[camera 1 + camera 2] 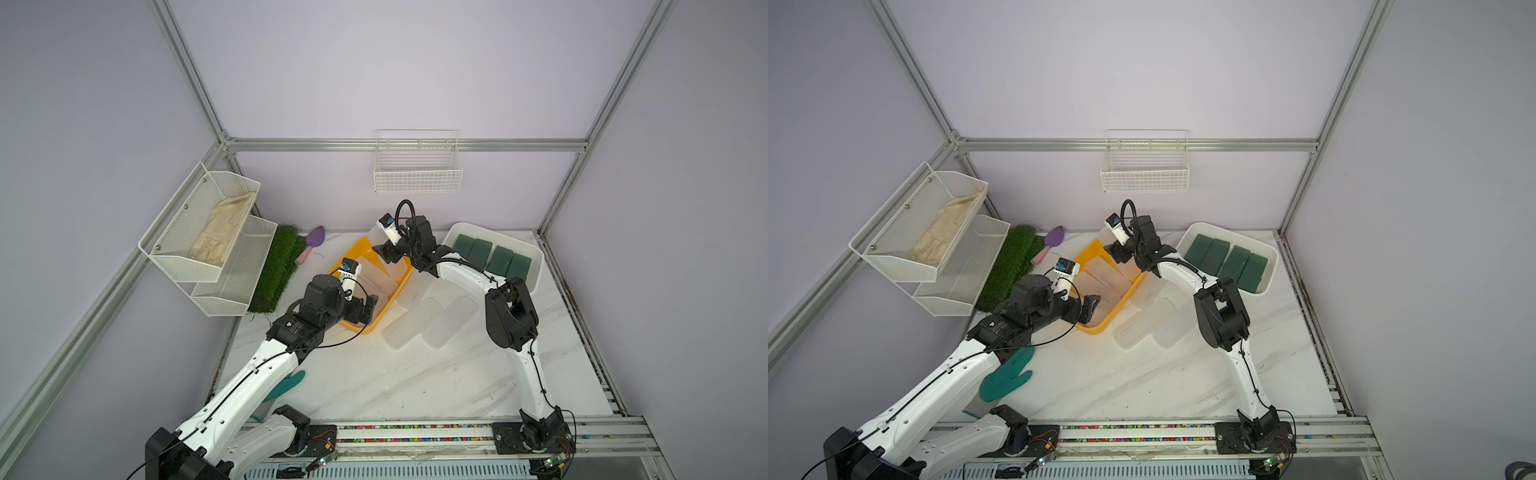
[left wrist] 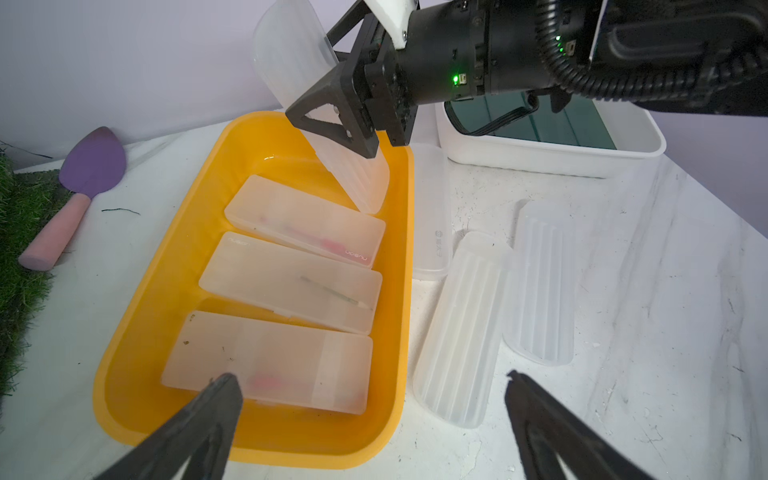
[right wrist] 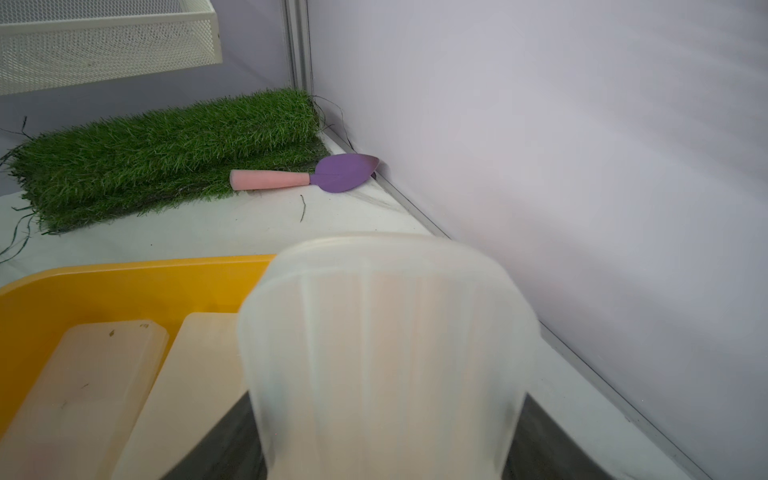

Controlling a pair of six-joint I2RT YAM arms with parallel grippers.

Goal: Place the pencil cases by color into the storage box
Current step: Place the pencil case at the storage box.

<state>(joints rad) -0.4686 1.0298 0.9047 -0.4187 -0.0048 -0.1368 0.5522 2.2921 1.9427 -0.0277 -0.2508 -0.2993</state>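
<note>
Right gripper (image 2: 384, 143) is clamped across a ribbed clear case (image 2: 361, 183), about mid-length. The case hangs steeply tilted with its low end over the far end of the yellow bin (image 2: 137, 332). As far as I can tell it touches nothing. Three clear cases (image 2: 291, 282) already lie flat side by side in that bin. The only free slot is the strip between the farthest one and the far wall. Left gripper (image 2: 370, 378) has its jaws wide apart, holds nothing and hovers over the bin's near end.

Step in hand, as I judge it: seat this case in that slot.
- Level it first. Released at this tilt, it likely ends up propped on the neighbour or the rim.
- Line its long axis up with the other three, lower until it rests, then let go.
- The slot looks tight, so come in from the wall side.
- Keep left out of the bin.

Four green cases (image 1: 492, 257) sit in the white bin (image 2: 540, 156). Three loose cases (image 2: 457, 332) wait on the table (image 2: 644, 332).
</note>
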